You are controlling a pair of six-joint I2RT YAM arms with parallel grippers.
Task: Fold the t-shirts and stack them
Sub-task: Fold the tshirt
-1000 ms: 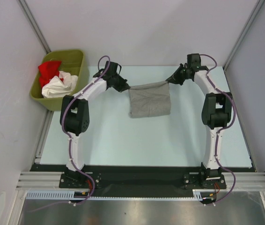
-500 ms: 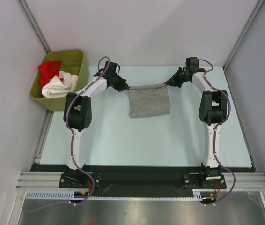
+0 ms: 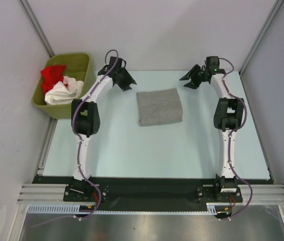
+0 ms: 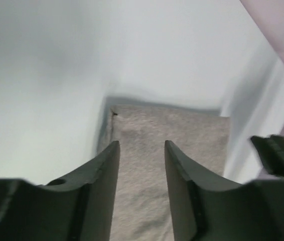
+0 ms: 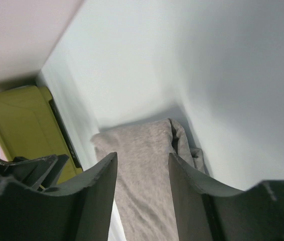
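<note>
No text, label, brand mark or number can be read in any view. The folded grey t-shirt point(image 3: 159, 106) near the far edge of the surface point(image 3: 132, 150) shows only plain fabric. The green bin point(image 3: 77, 64) beyond the far left corner appears too small to make out any lettering.

A robotics lab test cell: plain white partition walls point(image 3: 152, 30) on aluminium profile posts point(image 3: 36, 27) enclose a pale tabletop point(image 3: 157, 150). The left arm point(image 3: 84, 130) and right arm point(image 3: 230, 130) are bolted to an aluminium rail point(image 3: 152, 193) along its near edge.
</note>
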